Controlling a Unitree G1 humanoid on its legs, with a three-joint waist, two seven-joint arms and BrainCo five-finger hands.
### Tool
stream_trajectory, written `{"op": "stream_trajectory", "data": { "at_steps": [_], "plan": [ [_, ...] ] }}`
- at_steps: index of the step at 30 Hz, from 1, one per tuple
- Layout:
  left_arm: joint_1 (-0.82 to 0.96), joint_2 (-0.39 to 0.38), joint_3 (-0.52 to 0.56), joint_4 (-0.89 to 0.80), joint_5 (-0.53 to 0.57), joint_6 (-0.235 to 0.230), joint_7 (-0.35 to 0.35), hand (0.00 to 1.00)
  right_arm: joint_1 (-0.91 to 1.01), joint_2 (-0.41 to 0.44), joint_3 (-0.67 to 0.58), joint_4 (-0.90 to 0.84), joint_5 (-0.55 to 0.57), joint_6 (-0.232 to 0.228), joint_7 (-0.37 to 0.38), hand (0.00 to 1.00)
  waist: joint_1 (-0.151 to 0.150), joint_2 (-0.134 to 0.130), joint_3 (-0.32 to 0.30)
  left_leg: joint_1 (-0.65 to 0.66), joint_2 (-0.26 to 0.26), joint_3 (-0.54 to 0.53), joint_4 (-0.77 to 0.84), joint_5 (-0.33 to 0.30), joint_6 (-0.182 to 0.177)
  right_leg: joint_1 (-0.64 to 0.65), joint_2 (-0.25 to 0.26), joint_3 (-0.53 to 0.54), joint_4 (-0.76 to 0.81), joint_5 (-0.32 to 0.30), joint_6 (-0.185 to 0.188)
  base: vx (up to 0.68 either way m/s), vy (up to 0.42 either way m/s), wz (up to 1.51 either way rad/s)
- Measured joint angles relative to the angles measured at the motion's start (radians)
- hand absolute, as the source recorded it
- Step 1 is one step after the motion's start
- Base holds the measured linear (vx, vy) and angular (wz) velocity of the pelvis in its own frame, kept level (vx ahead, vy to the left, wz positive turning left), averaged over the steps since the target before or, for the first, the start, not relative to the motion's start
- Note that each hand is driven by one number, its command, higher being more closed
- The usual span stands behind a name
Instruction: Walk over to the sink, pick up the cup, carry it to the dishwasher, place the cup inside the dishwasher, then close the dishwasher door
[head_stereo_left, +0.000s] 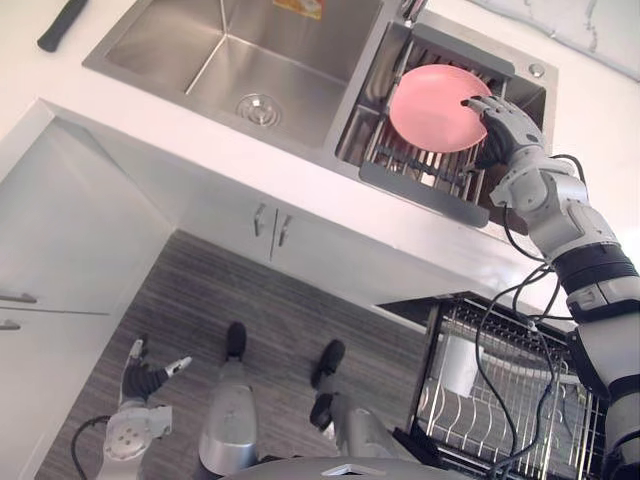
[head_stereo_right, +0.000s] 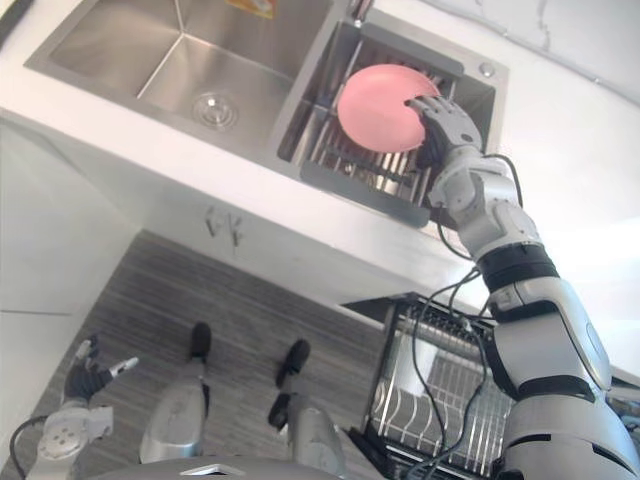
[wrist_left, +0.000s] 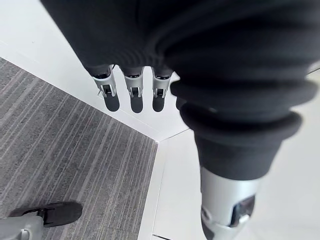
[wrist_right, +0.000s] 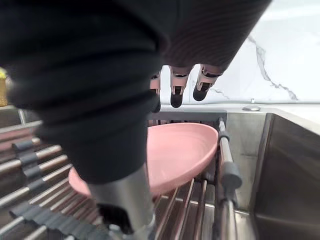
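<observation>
**Right hand (head_stereo_left: 503, 128) poised over the pink bowl (head_stereo_left: 430, 105), grasp not yet closed**

The bowl, the only cup-like thing here, lies tilted on the drain rack (head_stereo_left: 415, 190) in the right basin of the sink (head_stereo_left: 180, 50). The fingers (wrist_right: 176, 97) hang spread above its rim and the thumb (wrist_right: 125, 195) sits low on the near side, clamping nothing. A good grasp probably means fingers inside the rim and thumb against the outer wall, pinching firmly because the shallow wall may slip, then lifting clear of the rack bars. The left hand (head_stereo_left: 140, 382) hangs slack, fingers apart, above the floor. The dishwasher basket (head_stereo_left: 480, 400) stands pulled out near right.
</observation>
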Motion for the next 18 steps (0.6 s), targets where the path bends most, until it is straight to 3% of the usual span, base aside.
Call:
{"op": "stream_trajectory", "data": {
  "at_steps": [18],
  "plan": [
    [-0.047, 0.003, 0.031, 0.019, 0.0, -0.011, -0.009, 0.0, -0.132, 0.0, 0.027, 0.074, -0.039, 0.061, -0.035, 0.0, 0.018, -0.003, 0.099, -0.046, 0.0, -0.005, 0.013, -0.006, 0.002, -0.038, 0.0, -0.003, 0.001, 0.001, 0.001, 0.0, 0.0, 0.01]
  ]
}}
